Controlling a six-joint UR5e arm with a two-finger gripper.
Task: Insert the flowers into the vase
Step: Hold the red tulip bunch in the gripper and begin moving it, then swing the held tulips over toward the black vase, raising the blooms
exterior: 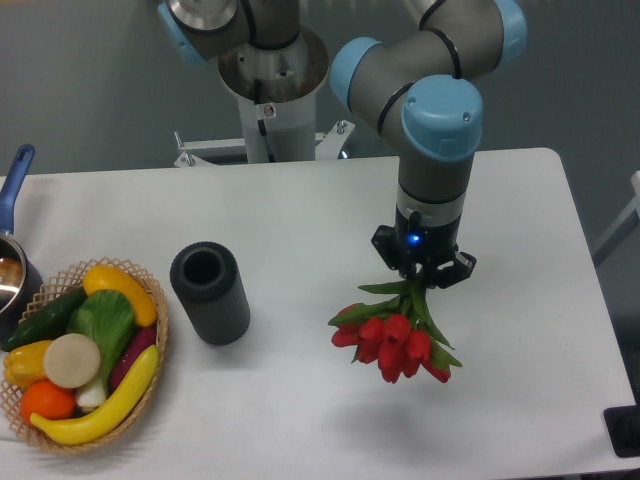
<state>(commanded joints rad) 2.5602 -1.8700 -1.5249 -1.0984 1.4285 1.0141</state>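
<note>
The flowers (392,340), red tulip heads on green stems and leaves, hang heads down above the white table, right of centre. My gripper (421,279) points down and is shut on their stems, with a blue light on its body. The vase (209,292), a dark ribbed cylinder with a round open mouth, stands upright on the table well to the left of the flowers, apart from them.
A wicker basket (152,355) of fruit and vegetables sits at the front left, close to the vase. A blue-handled metal pot (13,255) is at the left edge. The arm's base column (270,95) rises behind the table.
</note>
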